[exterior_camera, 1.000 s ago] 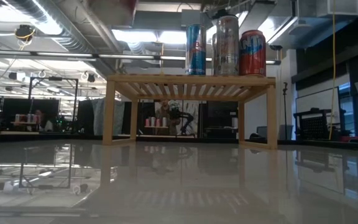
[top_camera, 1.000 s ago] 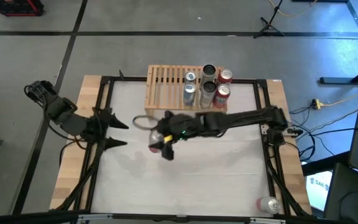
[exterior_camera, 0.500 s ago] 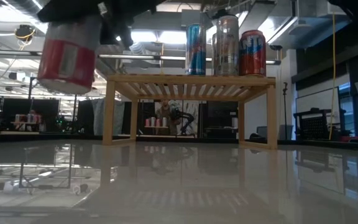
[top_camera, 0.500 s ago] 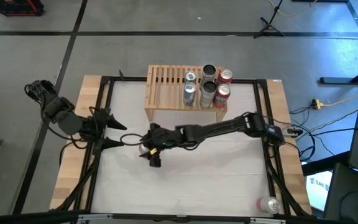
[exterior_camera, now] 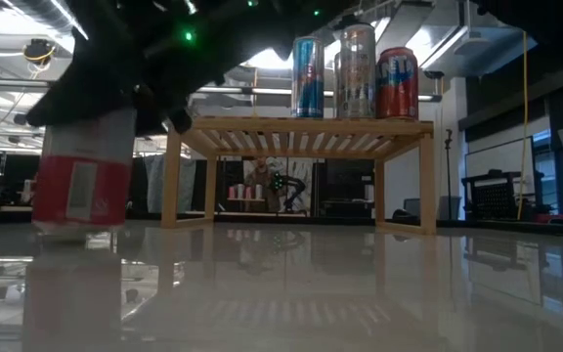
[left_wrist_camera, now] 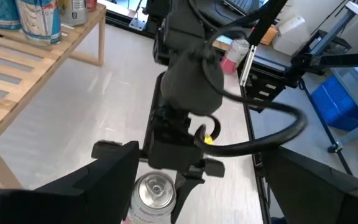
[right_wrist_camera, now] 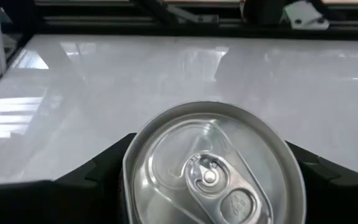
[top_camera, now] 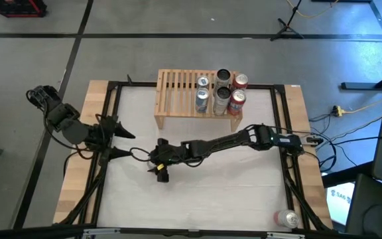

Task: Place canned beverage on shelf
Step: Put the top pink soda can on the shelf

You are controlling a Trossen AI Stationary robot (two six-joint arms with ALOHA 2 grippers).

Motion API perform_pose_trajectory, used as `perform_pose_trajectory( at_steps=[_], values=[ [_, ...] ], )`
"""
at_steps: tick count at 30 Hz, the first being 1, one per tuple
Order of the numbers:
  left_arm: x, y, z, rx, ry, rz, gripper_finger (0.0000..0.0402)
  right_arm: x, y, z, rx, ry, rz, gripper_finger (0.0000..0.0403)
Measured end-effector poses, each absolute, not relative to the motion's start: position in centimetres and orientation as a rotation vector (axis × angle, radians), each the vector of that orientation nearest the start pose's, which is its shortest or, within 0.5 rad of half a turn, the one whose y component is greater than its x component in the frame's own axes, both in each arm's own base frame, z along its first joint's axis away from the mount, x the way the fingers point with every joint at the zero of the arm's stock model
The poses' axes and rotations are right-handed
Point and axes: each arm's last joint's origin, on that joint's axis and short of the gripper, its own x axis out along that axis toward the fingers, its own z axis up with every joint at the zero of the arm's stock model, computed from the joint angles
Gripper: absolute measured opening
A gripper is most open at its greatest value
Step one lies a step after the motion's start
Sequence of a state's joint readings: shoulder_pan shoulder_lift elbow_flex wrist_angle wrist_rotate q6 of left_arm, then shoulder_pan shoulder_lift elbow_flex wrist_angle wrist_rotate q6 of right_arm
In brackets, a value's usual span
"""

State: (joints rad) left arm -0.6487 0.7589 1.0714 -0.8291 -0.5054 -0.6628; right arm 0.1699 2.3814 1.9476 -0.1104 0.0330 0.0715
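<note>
A red and white beverage can [exterior_camera: 79,182] stands upright at the table's left centre, with my right gripper [top_camera: 158,163] shut on it. Its silver top [right_wrist_camera: 211,175] fills the right wrist view and also shows in the left wrist view [left_wrist_camera: 153,190]. The light-wood shelf [top_camera: 178,93] stands at the far edge on its side legs [exterior_camera: 173,176], with several cans [top_camera: 221,90] upright on its right part. My left gripper [top_camera: 123,143] waits open at the table's left edge, pointing at the can. My right gripper pinches the can's side wall just below its top rim [right_wrist_camera: 129,168] between its two fingers [right_wrist_camera: 95,177]. The fingers come slanting down from the table's right side. The can is upright; whether its bottom [exterior_camera: 76,228] touches the table or hangs just above it, I cannot tell.
Another can [top_camera: 286,218] stands at the table's near right corner. The shelf's left slats [top_camera: 175,85] are bare. A black frame [top_camera: 111,119] runs round the white table top.
My right gripper has come down with the can, moving toward the table's left and near edges. The can has stayed upright and has sunk from above shelf height to the table's surface.
</note>
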Motion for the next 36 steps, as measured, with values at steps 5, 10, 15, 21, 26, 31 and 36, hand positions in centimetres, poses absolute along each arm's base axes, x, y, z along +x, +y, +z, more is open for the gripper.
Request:
perform_pose_trajectory(
  at_steps=[5,10,15,21,26,31,36],
  values=[
    [10.73,-6.38,37.14,-0.374,0.458,0.009,0.0331,53.56,9.09,18.12,0.013,0.548,0.115,0.0279],
    [10.73,-6.38,37.14,-0.375,0.459,0.008,0.0331,53.54,9.09,17.95,0.011,0.556,0.114,0.0291],
    [10.73,-6.38,37.14,-0.375,0.459,0.008,0.0331,53.51,9.09,17.9,0.003,0.561,0.116,0.0296],
    [10.73,-6.38,37.14,-0.376,0.459,0.008,0.0331,53.5,9.09,17.88,-0.004,0.563,0.119,0.0304],
    [10.73,-6.38,37.14,-0.377,0.459,0.008,0.0331,53.5,9.08,17.88,0.008,0.564,0.115,0.0316],
    [10.73,-6.38,37.14,-0.377,0.459,0.008,0.0331,53.41,9.05,17.76,0.014,0.581,0.104,0.0321],
    [10.73,-6.38,37.14,-0.376,0.459,0.008,0.0331,53.39,9.05,17.76,0.005,0.582,0.087,0.0322]
  ],
)
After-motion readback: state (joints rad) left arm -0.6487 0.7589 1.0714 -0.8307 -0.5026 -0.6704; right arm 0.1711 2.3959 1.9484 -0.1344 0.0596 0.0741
